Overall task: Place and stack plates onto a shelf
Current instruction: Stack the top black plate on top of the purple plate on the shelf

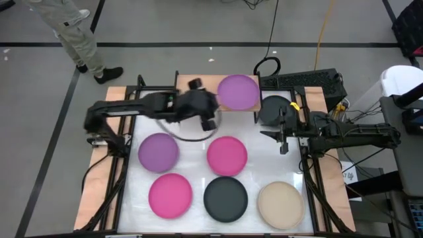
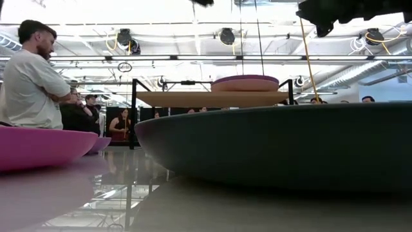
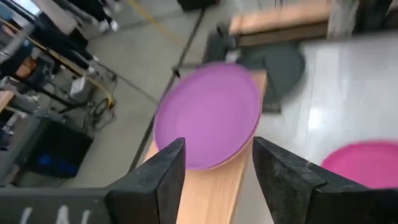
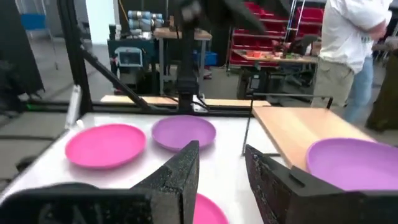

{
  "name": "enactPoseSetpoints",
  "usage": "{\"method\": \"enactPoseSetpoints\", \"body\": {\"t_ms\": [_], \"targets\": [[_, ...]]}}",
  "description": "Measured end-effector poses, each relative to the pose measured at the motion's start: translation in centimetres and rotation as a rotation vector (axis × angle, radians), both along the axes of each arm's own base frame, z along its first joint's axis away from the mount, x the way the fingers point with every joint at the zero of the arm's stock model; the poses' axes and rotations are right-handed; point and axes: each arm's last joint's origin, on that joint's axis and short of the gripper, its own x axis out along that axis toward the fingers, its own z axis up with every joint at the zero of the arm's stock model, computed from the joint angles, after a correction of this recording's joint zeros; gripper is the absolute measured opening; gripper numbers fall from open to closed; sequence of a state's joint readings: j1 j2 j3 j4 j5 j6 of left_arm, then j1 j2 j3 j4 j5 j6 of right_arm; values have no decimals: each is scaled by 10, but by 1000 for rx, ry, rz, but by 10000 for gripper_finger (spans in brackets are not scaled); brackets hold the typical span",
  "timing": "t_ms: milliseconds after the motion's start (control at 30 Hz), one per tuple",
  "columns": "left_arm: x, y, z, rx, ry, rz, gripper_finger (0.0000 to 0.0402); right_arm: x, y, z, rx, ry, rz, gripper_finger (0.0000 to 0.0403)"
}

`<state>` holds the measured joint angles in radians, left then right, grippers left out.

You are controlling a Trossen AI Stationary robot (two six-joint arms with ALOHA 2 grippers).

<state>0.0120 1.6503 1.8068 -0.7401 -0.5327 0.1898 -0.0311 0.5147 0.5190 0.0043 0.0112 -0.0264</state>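
Two stacked plates sit on the shelf's (image 1: 208, 84) right end; five plates (image 1: 225, 155) lie on the table (image 1: 264, 165) before it, another (image 1: 272, 108) beside it.

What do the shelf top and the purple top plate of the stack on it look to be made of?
The shelf top looks like light wood or wood veneer: pale tan with faint grain, on thin black legs that seem to be metal. The purple top plate looks like matte plastic or coated ceramic, uniform in colour with no glare; the pictures cannot settle which.
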Motion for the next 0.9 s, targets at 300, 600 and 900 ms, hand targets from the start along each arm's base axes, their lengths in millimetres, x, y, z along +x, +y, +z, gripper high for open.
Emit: {"method": "enactPoseSetpoints", "body": {"t_ms": [300, 600, 900], "targets": [[-62, -48, -10, -8, -268, -111, 147, -2, 1, 1, 14, -8, 40, 112], [-93, -70, -81, -80, -532, -196, 145, 3, 1, 7, -21, 21, 40, 112], [-99, -67, -122, -86, -603, -192, 145, 19, -5, 14, -59, 398, -152, 112]]}}
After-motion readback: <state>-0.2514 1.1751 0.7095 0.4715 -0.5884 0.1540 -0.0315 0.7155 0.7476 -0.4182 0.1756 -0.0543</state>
